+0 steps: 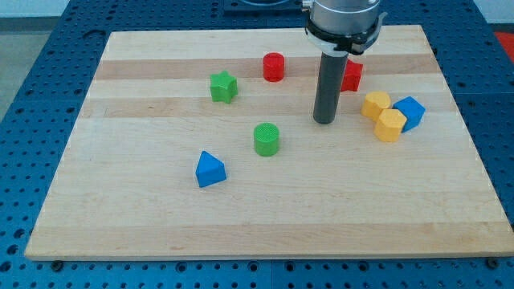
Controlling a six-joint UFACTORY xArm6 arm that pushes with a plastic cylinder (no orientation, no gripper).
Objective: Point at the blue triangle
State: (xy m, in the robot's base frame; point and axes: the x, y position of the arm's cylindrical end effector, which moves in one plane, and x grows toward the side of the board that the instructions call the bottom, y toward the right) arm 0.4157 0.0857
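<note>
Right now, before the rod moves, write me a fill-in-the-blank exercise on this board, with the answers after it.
1. My tip rests on the board, to the view's ____ of the green cylinder.
2. The blue triangle lies toward the view's lower ____ from my tip.
3. The block nearest the blue triangle is the green ____.
4. The rod partly hides a ____ block behind it.

Missing words: right; left; cylinder; red

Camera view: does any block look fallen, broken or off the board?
Nothing stands out. All blocks sit on the wooden board, including the blue triangle. My tip rests apart from it, toward the view's upper right.
</note>
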